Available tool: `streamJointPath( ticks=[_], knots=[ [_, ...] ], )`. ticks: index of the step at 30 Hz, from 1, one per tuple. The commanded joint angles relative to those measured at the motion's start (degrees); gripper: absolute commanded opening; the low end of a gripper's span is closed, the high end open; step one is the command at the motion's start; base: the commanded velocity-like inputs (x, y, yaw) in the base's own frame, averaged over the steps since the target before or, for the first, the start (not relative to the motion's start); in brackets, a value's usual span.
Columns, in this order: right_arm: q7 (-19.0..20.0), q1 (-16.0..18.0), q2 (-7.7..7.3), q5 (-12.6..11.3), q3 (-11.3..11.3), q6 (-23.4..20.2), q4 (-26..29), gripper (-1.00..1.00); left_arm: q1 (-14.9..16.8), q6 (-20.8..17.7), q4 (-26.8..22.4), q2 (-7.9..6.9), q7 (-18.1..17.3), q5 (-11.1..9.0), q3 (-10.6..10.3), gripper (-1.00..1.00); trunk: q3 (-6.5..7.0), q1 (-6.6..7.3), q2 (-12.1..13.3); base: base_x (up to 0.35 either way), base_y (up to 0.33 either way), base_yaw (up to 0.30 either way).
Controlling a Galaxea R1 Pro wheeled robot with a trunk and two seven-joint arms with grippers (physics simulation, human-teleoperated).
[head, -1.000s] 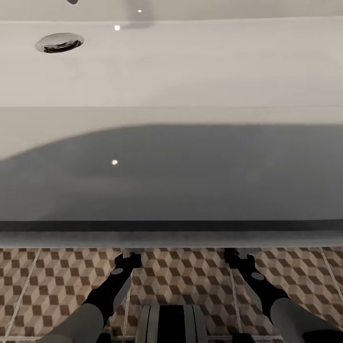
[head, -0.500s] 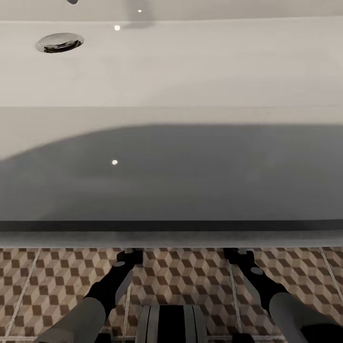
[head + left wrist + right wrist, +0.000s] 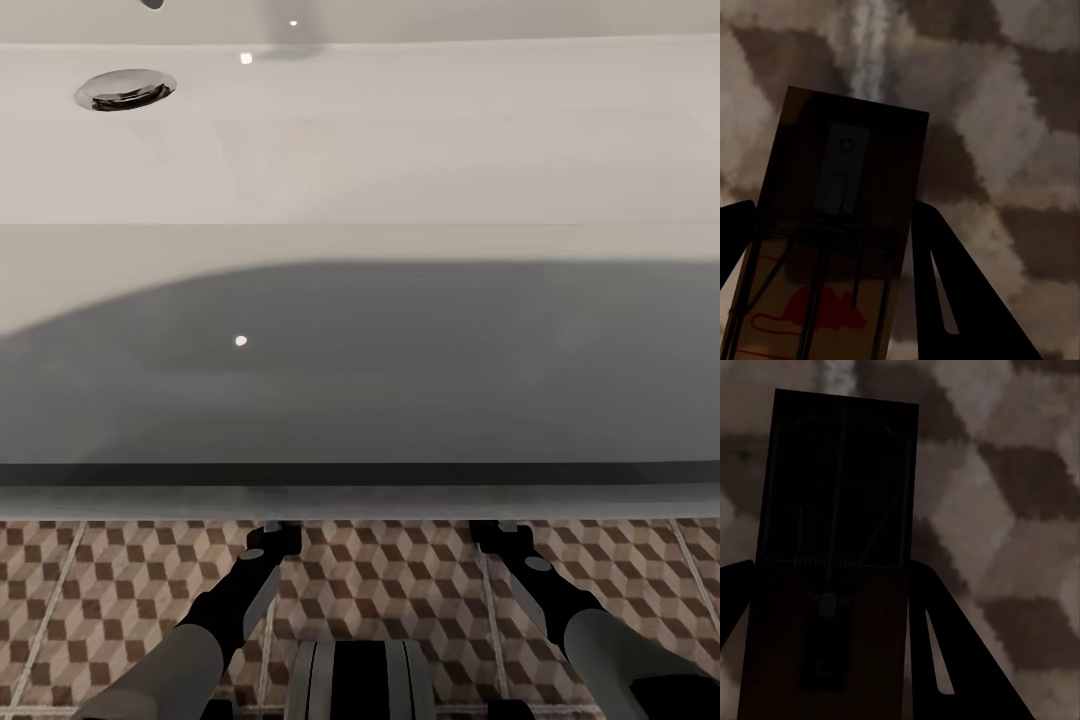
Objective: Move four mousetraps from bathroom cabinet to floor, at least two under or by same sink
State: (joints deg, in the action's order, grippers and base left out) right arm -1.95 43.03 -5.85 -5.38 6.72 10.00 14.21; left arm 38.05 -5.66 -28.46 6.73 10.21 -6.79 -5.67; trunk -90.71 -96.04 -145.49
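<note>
Currently, under the sink (image 3: 360, 140): each claw, left (image 3: 832, 300) and right (image 3: 832, 660), pinching one mousetrap (image 3: 840, 225) above the bathroom floor (image 3: 400, 570); next, lower and release

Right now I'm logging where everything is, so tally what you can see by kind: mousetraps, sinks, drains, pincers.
Mousetraps: 2, one between the left pincer's fingers, one between the right pincer's fingers, both over the bathroom floor
Sinks: 1
Drains: 1
Pincers: 2
Total: 6
</note>
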Motion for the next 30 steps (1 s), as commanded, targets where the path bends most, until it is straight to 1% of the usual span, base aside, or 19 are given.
streamJointPath(
  ticks=[1,19,30],
  knots=[
    [-0.16,0.03,-0.03,-0.75,0.47,0.2,-0.07,-1.0,0.0,-0.31,-0.11,-0.09,0.51,-0.38,-0.48,-1.0,-0.03,0.01,-0.01,0.0,0.0,0.0],
    [-0.16,0.03,-0.04,-0.85,0.49,0.28,-0.15,-1.0,0.0,-0.23,-0.09,-0.04,0.51,-0.5,-0.48,-1.0,-0.03,0.01,-0.01,0.0,0.0,0.0],
    [-0.16,0.03,-0.03,-0.86,0.49,0.29,-0.36,-1.0,0.0,-0.14,0.8,-0.02,0.43,-0.34,-0.28,-1.0,-0.03,0.01,-0.01,0.0,0.0,0.0]
  ],
)
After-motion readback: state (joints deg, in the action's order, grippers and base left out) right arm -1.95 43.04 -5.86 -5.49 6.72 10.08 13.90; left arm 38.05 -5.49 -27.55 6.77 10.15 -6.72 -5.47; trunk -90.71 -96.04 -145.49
